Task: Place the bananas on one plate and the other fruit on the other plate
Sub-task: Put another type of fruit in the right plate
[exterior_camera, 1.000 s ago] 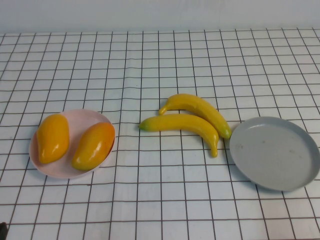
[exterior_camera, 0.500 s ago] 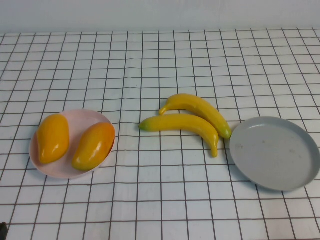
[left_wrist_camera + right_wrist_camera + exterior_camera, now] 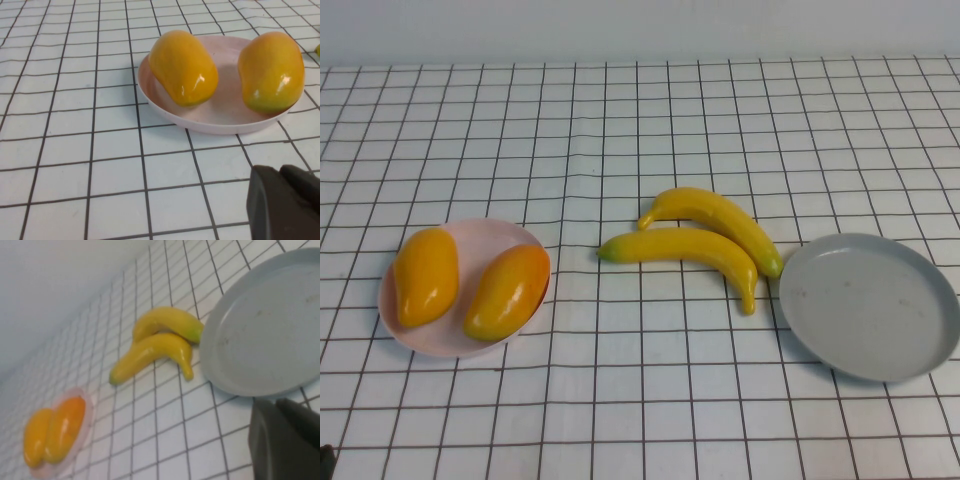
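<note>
Two yellow bananas [image 3: 705, 240] lie side by side on the checked cloth, just left of the grey plate [image 3: 870, 305], which holds nothing. Both orange-yellow mango-like fruits [image 3: 507, 291] rest on the pale pink plate [image 3: 445, 340] at the left. In the left wrist view my left gripper [image 3: 280, 172] is shut and holds nothing, hovering off the pink plate's [image 3: 210, 122] near side, away from the fruits [image 3: 183, 67]. My right gripper [image 3: 277, 407] is shut too, holding nothing, close to the grey plate's [image 3: 265, 335] rim, with the bananas [image 3: 155, 347] beyond it. Only the tip of my left gripper shows in the high view.
A white cloth [image 3: 640, 400] with a black grid covers the whole table. A pale wall [image 3: 640, 30] runs along the far edge. The tip of my left gripper shows at the near left corner.
</note>
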You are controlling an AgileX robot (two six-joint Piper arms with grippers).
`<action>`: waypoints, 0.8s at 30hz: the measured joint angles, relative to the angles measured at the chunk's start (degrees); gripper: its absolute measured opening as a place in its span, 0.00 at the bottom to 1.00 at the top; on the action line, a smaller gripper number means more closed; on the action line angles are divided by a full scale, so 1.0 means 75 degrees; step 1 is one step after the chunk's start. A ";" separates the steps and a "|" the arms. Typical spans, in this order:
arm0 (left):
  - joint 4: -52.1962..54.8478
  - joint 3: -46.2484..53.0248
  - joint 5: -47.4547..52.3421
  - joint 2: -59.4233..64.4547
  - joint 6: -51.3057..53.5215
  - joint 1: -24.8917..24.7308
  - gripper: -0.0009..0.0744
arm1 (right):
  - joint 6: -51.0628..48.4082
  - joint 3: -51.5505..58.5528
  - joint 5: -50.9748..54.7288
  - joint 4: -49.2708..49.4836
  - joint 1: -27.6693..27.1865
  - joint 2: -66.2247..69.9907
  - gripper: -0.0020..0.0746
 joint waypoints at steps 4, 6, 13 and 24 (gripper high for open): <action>0.0000 0.0000 0.0000 0.0000 0.0000 0.0000 0.02 | -0.0053 -0.1591 0.1153 -0.1507 0.0000 0.1841 0.01; 0.0000 0.0000 0.0000 0.0000 0.0000 0.0000 0.02 | -0.0171 -0.2400 0.1887 -0.2245 0.0000 0.2979 0.01; 0.0000 0.0000 0.0000 0.0000 0.0000 0.0000 0.02 | -0.0934 -0.4828 0.3691 -0.3110 0.0168 0.6478 0.01; 0.0000 0.0000 0.0000 0.0000 0.0000 0.0000 0.02 | -0.1744 -0.8678 0.4513 -0.4832 0.2977 1.1270 0.01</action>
